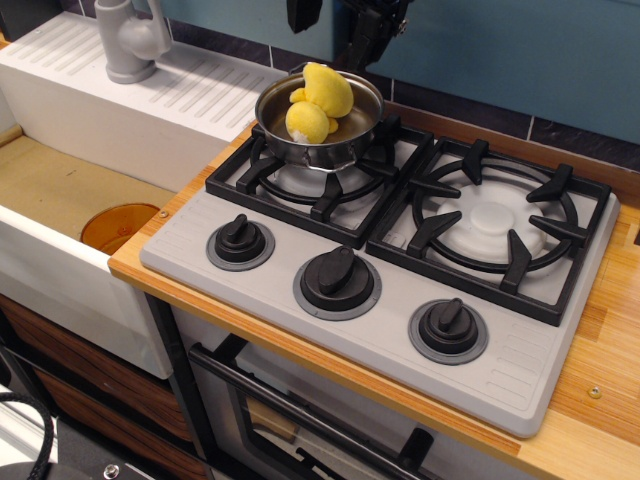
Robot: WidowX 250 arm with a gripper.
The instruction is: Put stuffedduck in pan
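Wooden counter (pixel 600 330) carries a grey stove (pixel 400 270) whose left burner holds the pan (pixel 350 140), the stuffedduck (pixel 318 103) lying inside it, while the gripper (pixel 338 20) hangs spread and empty at twelve o'clock, clear of the rim.

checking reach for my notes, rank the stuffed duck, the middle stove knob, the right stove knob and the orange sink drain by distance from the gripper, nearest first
In the camera view, measured from the gripper at the top edge:
1. Stuffed duck, just below it, inside the pan.
2. Middle knob, front centre of the stove.
3. Orange drain, in the sink at left.
4. Right knob, front right.
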